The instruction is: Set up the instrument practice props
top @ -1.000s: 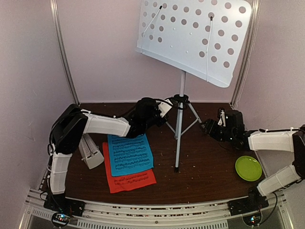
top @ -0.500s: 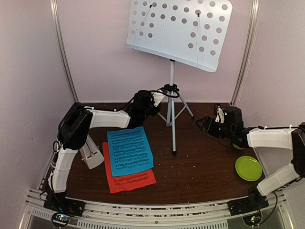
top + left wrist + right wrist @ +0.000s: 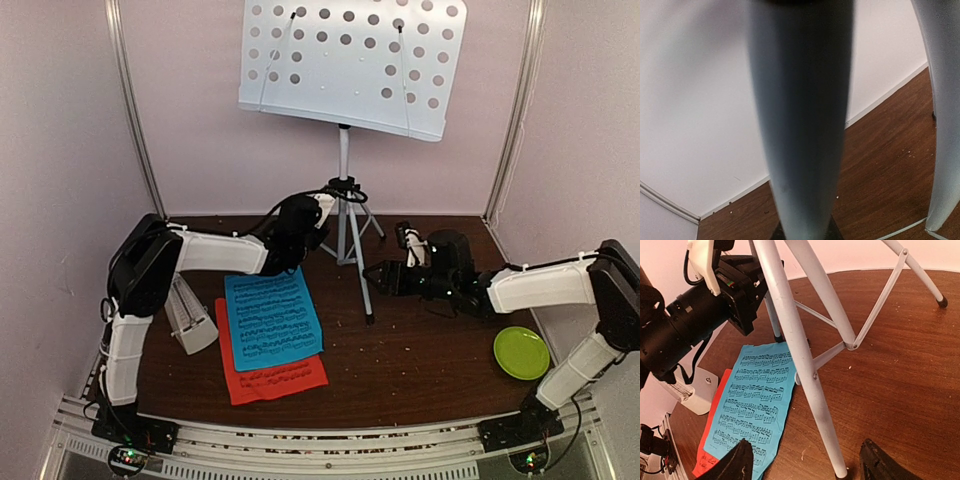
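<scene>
Clasping tripod (image 3: 344, 165), left claw (image 3: 320, 213) (right claw (image 3: 805, 452) spread)

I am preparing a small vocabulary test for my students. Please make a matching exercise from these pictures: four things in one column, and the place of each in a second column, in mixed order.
Things
1. music stand
2. blue music sheet
3. white metronome
4. green dish

Places
A. far right of the table, near its front
B. lying on the red music sheet
C. upright at the back, in the middle
D. left of both sheets

Pairs: 1-C, 2-B, 3-D, 4-A
</scene>
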